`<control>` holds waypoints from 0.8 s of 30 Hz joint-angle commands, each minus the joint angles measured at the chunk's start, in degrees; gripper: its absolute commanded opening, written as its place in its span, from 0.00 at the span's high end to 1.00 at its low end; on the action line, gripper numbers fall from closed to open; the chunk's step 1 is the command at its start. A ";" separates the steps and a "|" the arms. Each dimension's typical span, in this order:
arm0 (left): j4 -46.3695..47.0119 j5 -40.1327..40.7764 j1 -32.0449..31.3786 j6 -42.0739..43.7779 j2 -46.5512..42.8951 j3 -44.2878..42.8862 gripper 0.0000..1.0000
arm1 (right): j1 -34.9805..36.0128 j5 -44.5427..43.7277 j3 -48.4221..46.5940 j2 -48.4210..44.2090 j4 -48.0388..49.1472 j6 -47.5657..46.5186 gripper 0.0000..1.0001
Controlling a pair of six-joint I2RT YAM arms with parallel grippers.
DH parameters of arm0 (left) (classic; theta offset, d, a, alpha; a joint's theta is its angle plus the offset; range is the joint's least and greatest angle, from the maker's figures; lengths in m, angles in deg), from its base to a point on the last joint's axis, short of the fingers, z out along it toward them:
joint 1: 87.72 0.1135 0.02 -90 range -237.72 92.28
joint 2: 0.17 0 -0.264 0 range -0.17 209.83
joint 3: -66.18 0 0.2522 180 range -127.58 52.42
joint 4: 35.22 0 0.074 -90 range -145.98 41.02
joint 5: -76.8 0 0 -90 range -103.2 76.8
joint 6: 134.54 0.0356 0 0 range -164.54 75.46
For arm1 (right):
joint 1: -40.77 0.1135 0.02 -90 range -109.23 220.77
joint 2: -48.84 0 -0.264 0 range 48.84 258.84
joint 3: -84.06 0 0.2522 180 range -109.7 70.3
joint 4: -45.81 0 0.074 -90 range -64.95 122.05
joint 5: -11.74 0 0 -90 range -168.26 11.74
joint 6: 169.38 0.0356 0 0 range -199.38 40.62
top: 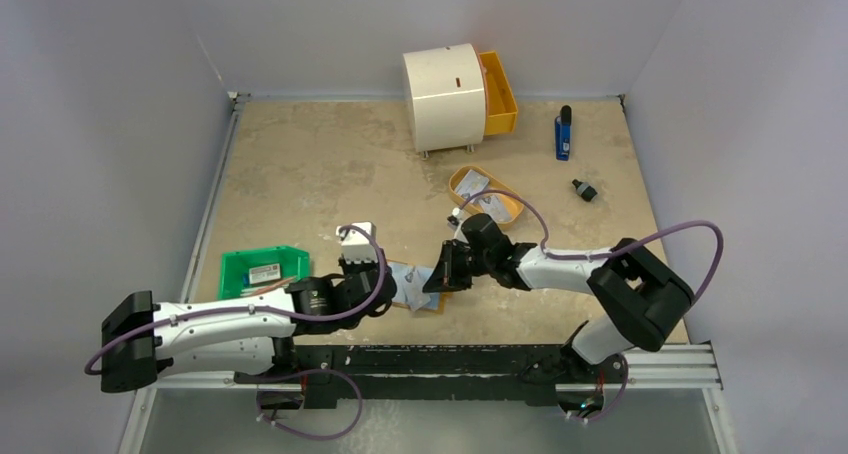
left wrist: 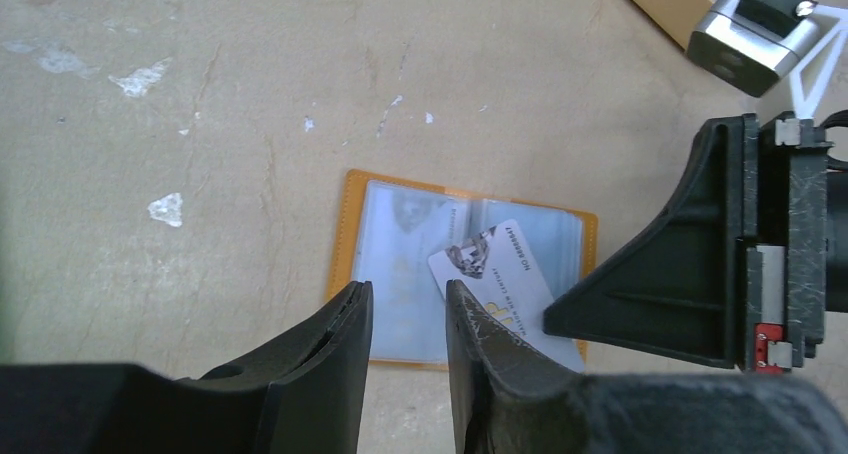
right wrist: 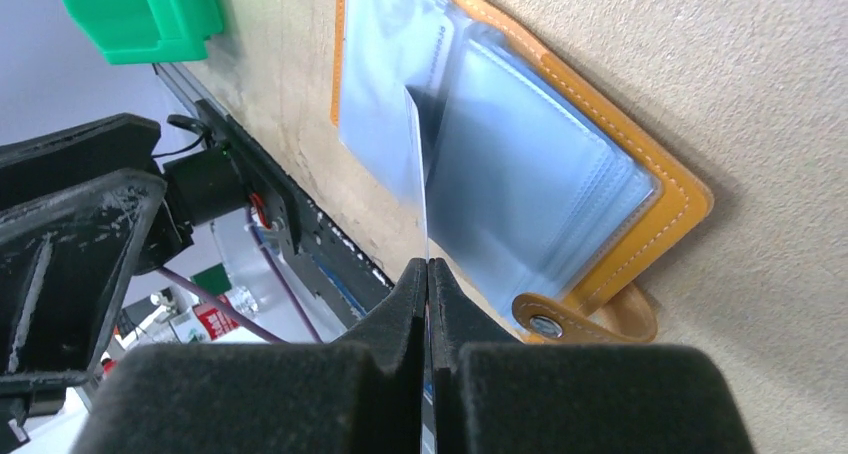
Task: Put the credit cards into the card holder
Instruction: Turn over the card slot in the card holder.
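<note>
The tan card holder (left wrist: 362, 236) lies open on the table, its clear sleeves up; it also shows in the top view (top: 410, 276) and the right wrist view (right wrist: 560, 164). My right gripper (right wrist: 428, 266) is shut on one pale credit card (left wrist: 505, 279), seen edge-on in the right wrist view (right wrist: 417, 164), with its far end resting on the sleeves near the holder's fold. My left gripper (left wrist: 408, 309) is open, its fingers just over the holder's near edge, with nothing between them. Two more pale cards seem to lie in a small yellow tray (top: 500, 212).
A green bin (top: 262, 270) sits just beyond the left arm, also in the right wrist view (right wrist: 140, 14). A white round container (top: 445, 96) with a yellow drawer stands at the back. A blue object (top: 563, 134) and a small black object (top: 584, 189) lie at the right.
</note>
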 commanded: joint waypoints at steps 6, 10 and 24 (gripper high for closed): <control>8.96 -1.83 2.04 2.83 10.11 0.44 0.72 | 0.36 -2.05 -0.56 -4.10 0.87 0.36 1.00; 9.74 -2.66 5.09 0.61 15.25 1.40 0.80 | 0.36 -3.49 1.21 -7.82 -0.20 1.35 1.00; 10.39 -3.42 5.79 -1.17 15.24 3.20 0.83 | 0.36 -2.14 6.41 -7.78 3.73 4.58 1.00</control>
